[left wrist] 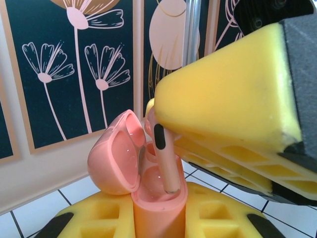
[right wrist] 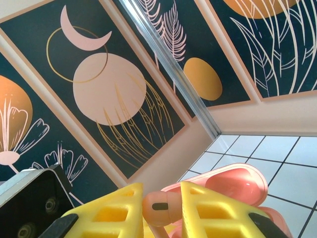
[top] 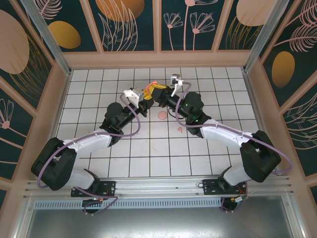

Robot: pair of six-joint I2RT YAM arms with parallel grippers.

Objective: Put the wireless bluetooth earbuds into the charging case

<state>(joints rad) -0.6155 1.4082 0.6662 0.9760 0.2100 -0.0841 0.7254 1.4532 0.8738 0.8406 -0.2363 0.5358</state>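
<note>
1. The charging case (left wrist: 159,210), coral-salmon in colour, is grasped upright between the yellow padded fingers (left wrist: 94,218) of the left claw (left wrist: 158,223), which is clenched on its lower body.
2. The case's lid (left wrist: 116,156) is seen swung open to the left in the left wrist view, so the pink interior is exposed.
3. A pale pink earbud (left wrist: 166,158) is gripped by the right claw (right wrist: 163,210), whose yellow fingers (right wrist: 218,213) are closed on either side of the bud's head.
4. The earbud is held stem-down over the case; the tip of the stem is seen inside the open body, while the head is above the rim.
5. In the top view, both claws are met above the middle of the white tiled tabletop (top: 148,148), raised off its surface.
6. Two small items are left on the tabletop near the right arm: a round pink object (top: 162,115) and a small coral piece (top: 180,129), both too small to be identified.
</note>
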